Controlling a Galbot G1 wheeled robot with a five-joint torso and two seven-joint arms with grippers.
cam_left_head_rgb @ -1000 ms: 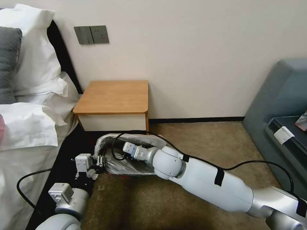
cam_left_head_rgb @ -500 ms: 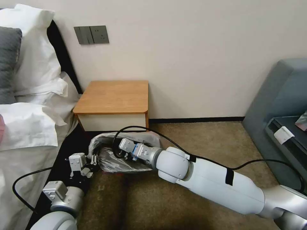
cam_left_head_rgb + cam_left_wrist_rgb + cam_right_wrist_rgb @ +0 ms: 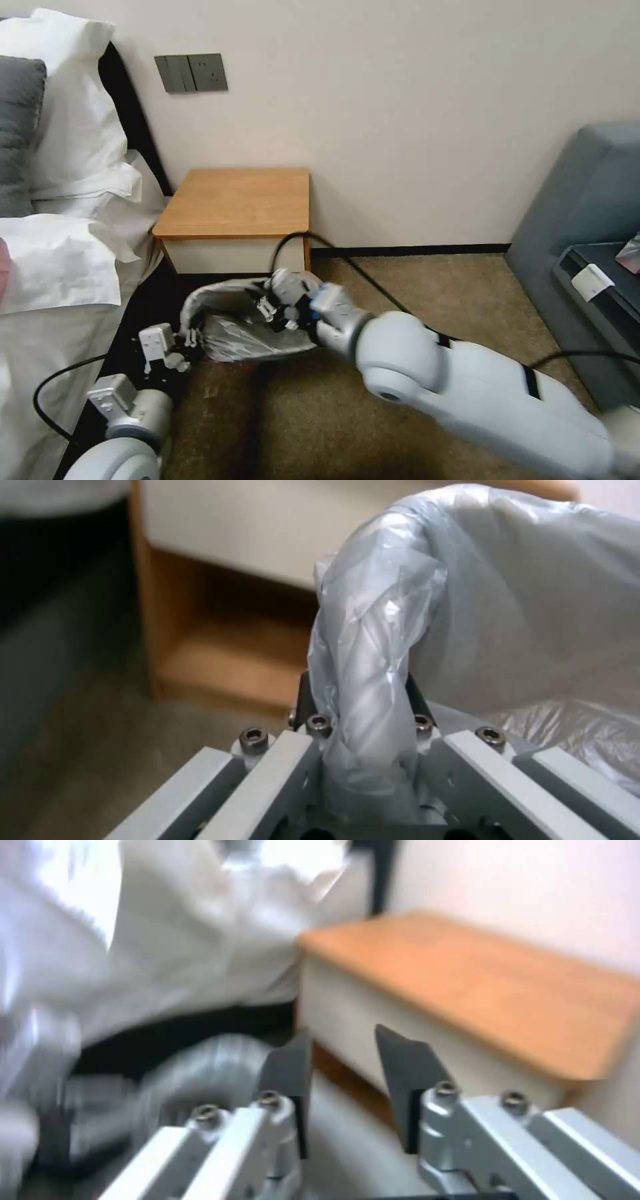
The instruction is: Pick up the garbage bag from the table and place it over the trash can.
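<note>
Retreat of the right gripper (image 3: 267, 308), fingers parted and empty, from the garbage bag (image 3: 233, 327) below the table (image 3: 237, 200) suggests spreading is done, while the left gripper (image 3: 360, 715) still pinches its rim.

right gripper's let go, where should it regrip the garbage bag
Likely nowhere: the garbage bag already lies spread over the trash can, its rim still pinched by the left gripper, and the open right gripper is retreating.
</note>
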